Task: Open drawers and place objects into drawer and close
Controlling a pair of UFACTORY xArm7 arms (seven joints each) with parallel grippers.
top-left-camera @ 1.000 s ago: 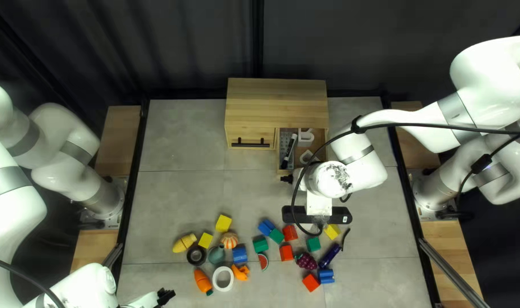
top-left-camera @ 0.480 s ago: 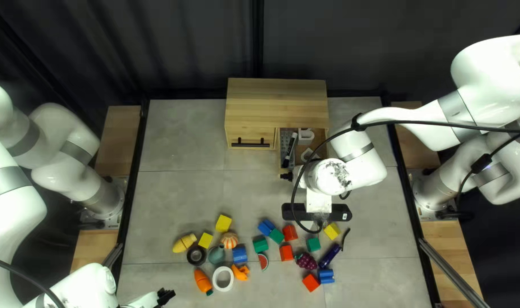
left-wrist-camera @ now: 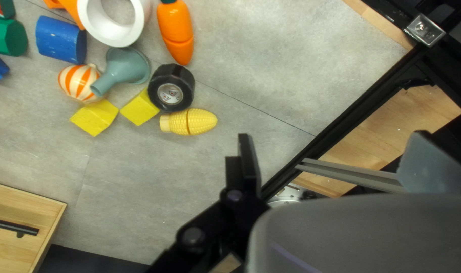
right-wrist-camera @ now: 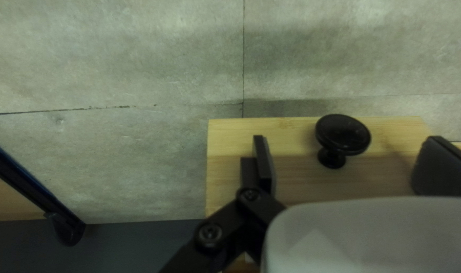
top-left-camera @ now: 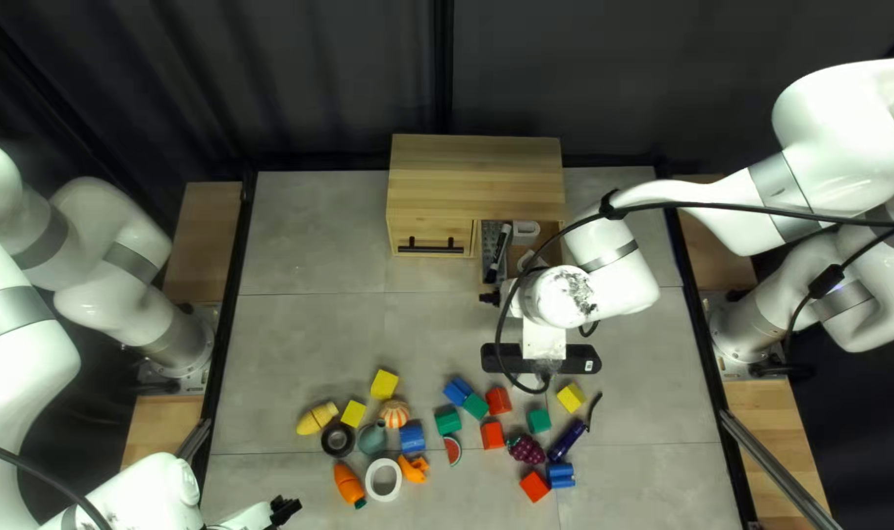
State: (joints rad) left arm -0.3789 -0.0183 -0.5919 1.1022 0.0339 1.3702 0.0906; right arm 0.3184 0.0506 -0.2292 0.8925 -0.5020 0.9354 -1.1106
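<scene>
My right gripper [top-left-camera: 489, 297] is at the front of the pulled-out right drawer [top-left-camera: 480, 265] of the wooden cabinet [top-left-camera: 476, 177]. Inside lie a black-and-white marker [top-left-camera: 497, 257] and white pieces [top-left-camera: 525, 232]; the arm hides part of the drawer. In the right wrist view my right gripper [right-wrist-camera: 349, 164] stands open, its fingers on either side of the black round knob [right-wrist-camera: 343, 135] without gripping it. The left drawer [top-left-camera: 429, 238], with a black bar handle, is closed. My left gripper [top-left-camera: 284, 509] is near the table's front left; in its wrist view the gripper [left-wrist-camera: 337, 164] is open and empty.
Toy foods, blocks and tape rolls are spread over the table's front middle, among them a corn [top-left-camera: 316, 418], a carrot [top-left-camera: 349, 485], a white ring [top-left-camera: 383, 479] and an eggplant [top-left-camera: 566, 442]. The right arm's black cable [top-left-camera: 516, 324] loops above the table.
The right arm has shifted slightly toward the cabinet and to the left. The right drawer has slid in a little with its contents. My left arm has stayed still.
</scene>
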